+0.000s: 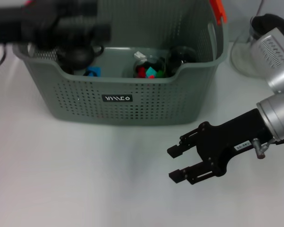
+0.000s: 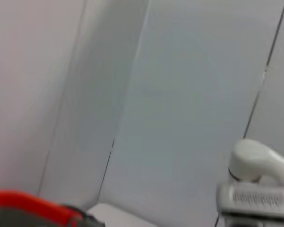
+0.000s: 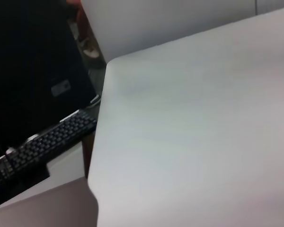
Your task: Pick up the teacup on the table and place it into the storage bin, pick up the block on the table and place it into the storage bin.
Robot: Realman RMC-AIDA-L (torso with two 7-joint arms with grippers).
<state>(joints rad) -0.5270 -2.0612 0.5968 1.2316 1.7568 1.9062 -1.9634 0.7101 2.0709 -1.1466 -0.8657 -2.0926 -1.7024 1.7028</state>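
The grey-green perforated storage bin (image 1: 118,97) stands at the back of the white table, and its orange-red handle (image 2: 28,201) also shows in the left wrist view. Inside it lie a dark round teacup (image 1: 78,56) with a handle, a blue block (image 1: 92,72), and red and teal pieces (image 1: 149,72). My left arm (image 1: 47,23) reaches, blurred, over the bin's left rim just above the teacup; its fingers are not distinguishable. My right gripper (image 1: 180,163) hovers open and empty over the table in front of the bin's right end.
Another dark round object (image 1: 182,54) sits in the bin's right part. A clear glass pot with a black top (image 1: 260,42) is at the back right. The table's edge (image 3: 102,118) drops off toward a black keyboard (image 3: 42,142).
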